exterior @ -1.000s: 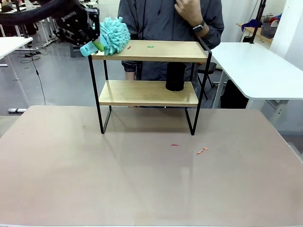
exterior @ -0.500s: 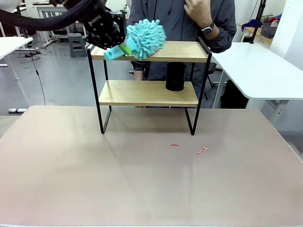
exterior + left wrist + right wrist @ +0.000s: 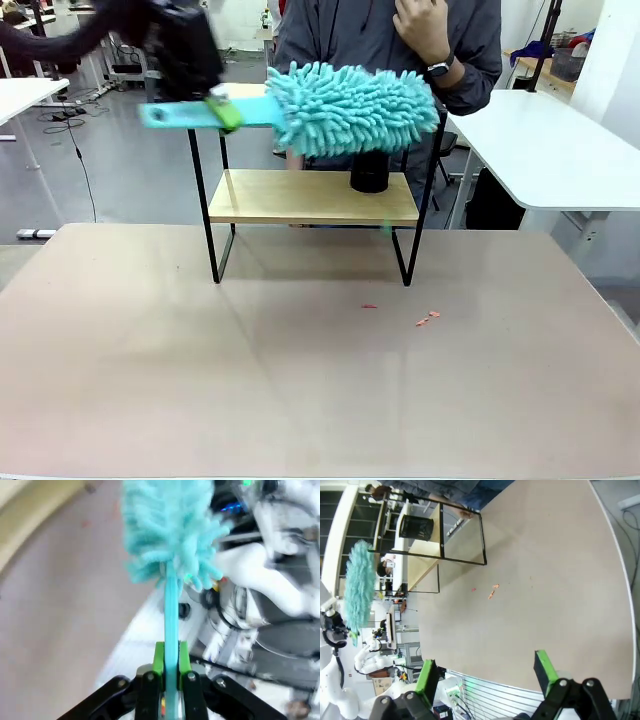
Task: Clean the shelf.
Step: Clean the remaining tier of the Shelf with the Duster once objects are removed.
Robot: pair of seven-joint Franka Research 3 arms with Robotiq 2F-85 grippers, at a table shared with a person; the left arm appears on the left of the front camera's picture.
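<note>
Front view: the left gripper point(image 3: 222, 108) is motion-blurred. Its jaws are seen clamped on the turquoise handle point(image 3: 175, 114) of a duster point(image 3: 350, 108). The fluffy head is carried out beyond the fingertips, across the front of the top board of the shelf point(image 3: 300, 197). Contact with that board cannot be told. The shelf is placed at the far side of the table point(image 3: 300, 400), just past and below the jaws. A black cylinder point(image 3: 370, 168) is seen on the lower board, under the duster head. Red scraps point(image 3: 428, 318) are scattered on the table, well apart from the jaws. A person point(image 3: 390, 40) is seen behind the shelf, one hand point(image 3: 425, 28) raised at the chest.

Left wrist view: the green pads point(image 3: 159, 660) are pinched narrow on the handle. The duster head is seen straight ahead of the fingertips, above the beige table.

Right wrist view: the right gripper point(image 3: 485, 672) is spread wide, with nothing held between its jaws. The shelf is seen well ahead of the jaws, towards the left pad's side. The scraps are seen between the jaws and the shelf. The duster is seen far off, beyond the left pad.
</note>
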